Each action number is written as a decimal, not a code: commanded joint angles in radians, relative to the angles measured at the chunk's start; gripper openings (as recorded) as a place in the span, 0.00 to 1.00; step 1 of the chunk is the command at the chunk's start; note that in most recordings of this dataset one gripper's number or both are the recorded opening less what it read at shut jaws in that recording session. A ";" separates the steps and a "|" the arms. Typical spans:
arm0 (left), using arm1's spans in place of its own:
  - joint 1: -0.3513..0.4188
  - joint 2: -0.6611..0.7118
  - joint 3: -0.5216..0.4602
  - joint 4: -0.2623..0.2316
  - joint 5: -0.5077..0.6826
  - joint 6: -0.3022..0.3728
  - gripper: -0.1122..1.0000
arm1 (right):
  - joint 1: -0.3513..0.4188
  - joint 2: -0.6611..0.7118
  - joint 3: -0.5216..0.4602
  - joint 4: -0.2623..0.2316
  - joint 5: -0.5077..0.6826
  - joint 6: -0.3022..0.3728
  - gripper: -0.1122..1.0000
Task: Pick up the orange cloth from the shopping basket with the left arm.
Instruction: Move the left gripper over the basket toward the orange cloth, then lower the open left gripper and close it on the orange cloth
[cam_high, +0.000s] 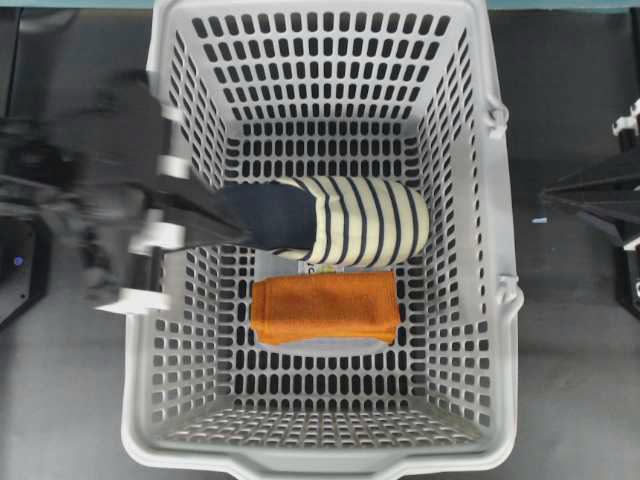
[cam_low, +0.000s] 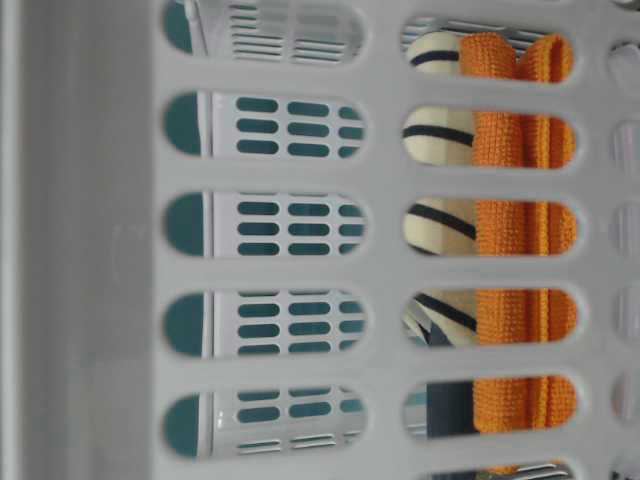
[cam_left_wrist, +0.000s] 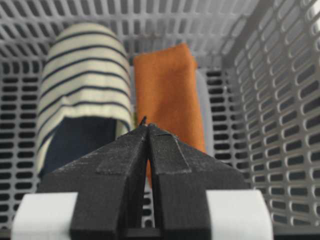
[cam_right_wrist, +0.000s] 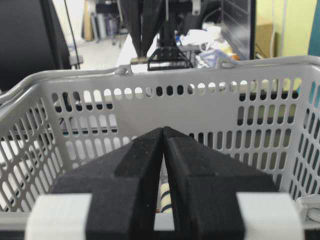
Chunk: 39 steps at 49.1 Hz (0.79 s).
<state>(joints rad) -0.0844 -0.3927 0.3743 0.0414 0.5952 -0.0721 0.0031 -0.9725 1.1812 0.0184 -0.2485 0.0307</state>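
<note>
Orange terry marks the cloth, folded flat on a clear plastic pack in the basket, just beside the striped roll and a narrow gap apart from it; the wrist view shows the same pair side by side, cloth to the right. The left gripper reaches over the basket's rim with its jaws pressed together, holding nothing, its tip over the dark end of the roll and not yet over the cloth; so the step in hand looks like the approach, with no grasp begun. The next move would need the jaws parted, a shift toward the cloth and a descent to its top fold. The right gripper sits closed and empty outside the basket.
</note>
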 joint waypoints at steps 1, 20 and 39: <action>-0.008 0.067 -0.101 0.003 0.054 0.000 0.11 | 0.002 -0.002 -0.012 0.003 -0.006 0.000 0.10; -0.051 0.388 -0.436 0.003 0.342 0.002 0.79 | 0.003 -0.037 -0.018 0.006 -0.005 0.002 0.10; -0.064 0.617 -0.526 0.003 0.469 -0.018 0.91 | 0.003 -0.061 -0.020 0.006 0.023 0.002 0.10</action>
<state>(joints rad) -0.1442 0.2040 -0.1381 0.0414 1.0569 -0.0890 0.0046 -1.0385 1.1796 0.0199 -0.2270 0.0307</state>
